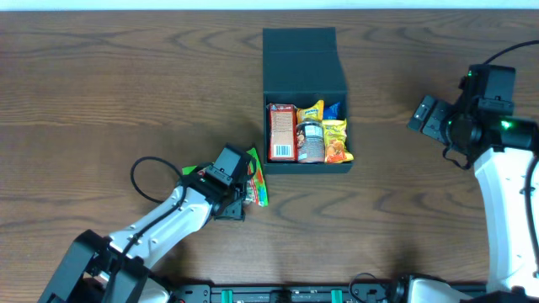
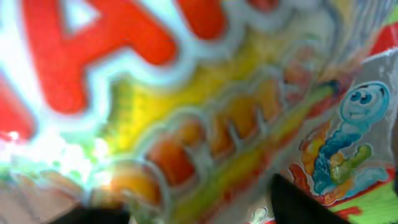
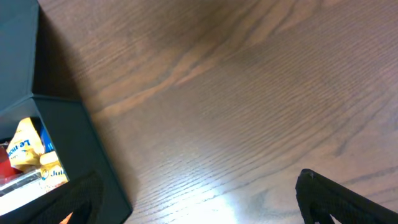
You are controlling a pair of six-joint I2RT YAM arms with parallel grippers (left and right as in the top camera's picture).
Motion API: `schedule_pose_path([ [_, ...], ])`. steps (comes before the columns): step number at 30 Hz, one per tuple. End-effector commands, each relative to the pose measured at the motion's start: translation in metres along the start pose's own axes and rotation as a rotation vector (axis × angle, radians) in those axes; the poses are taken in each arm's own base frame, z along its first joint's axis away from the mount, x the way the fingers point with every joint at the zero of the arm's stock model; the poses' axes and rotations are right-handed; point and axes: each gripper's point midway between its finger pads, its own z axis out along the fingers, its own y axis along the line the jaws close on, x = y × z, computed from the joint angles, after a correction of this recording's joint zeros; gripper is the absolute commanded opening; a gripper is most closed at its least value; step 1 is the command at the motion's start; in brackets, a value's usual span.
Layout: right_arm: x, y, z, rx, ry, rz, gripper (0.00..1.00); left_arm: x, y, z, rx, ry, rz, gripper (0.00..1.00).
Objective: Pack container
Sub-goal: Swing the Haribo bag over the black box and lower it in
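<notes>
Container (image 1: 305, 59), upper centre: lid open, snacks inside. Left gripper (image 1: 242, 190), lower left, over gummy packet (image 1: 258, 175): jaws partly open, whether moving cannot be told. Right gripper (image 1: 424, 116), right edge: jaws apart, empty.

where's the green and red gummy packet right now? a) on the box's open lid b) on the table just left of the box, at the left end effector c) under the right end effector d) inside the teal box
B: the gummy packet lies on the table left of the container, under the left end effector.
</notes>
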Motion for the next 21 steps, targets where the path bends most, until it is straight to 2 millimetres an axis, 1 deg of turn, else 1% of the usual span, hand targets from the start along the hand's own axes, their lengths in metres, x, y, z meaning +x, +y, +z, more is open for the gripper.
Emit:
schedule_pose_path([
  [1,0.001,-0.002,0.002,0.004,0.006,0.014,0.99,-0.023,0.027,0.018,-0.080,-0.088,-0.036,0.59],
  [5,0.002,-0.002,0.002,0.004,0.007,0.014,0.99,-0.024,0.027,0.018,-0.081,-0.089,-0.043,0.45],
  [6,0.001,-0.002,0.002,0.004,0.006,0.014,0.99,-0.024,0.028,0.018,-0.084,-0.090,-0.043,0.36],
  [7,0.001,-0.002,0.002,0.004,0.006,0.014,0.99,-0.025,0.029,0.018,-0.089,-0.093,-0.041,0.30],
  [8,0.001,-0.002,0.002,0.004,0.006,0.014,0.99,-0.025,0.030,0.018,-0.094,-0.095,-0.026,0.27],
  [9,0.001,-0.002,0.002,0.004,0.006,0.014,0.99,-0.026,0.031,0.017,-0.096,-0.095,-0.013,0.27],
  [13,0.001,-0.002,0.002,0.004,0.006,0.014,0.99,-0.027,0.031,0.017,-0.105,-0.091,0.186,0.27],
  [14,0.001,-0.002,0.002,0.004,0.006,0.014,0.99,-0.027,0.030,0.017,-0.107,-0.092,0.242,0.19],
  [15,0.001,-0.002,0.002,0.004,0.006,0.014,0.99,-0.028,0.031,0.017,-0.112,-0.091,0.272,0.17],
  [19,0.001,-0.002,0.002,0.005,0.006,0.014,0.99,-0.030,0.031,0.015,-0.128,-0.062,0.410,0.16],
  [21,0.001,-0.002,0.002,0.004,0.006,0.014,0.99,-0.035,0.035,0.010,-0.159,-0.044,0.514,0.17],
])
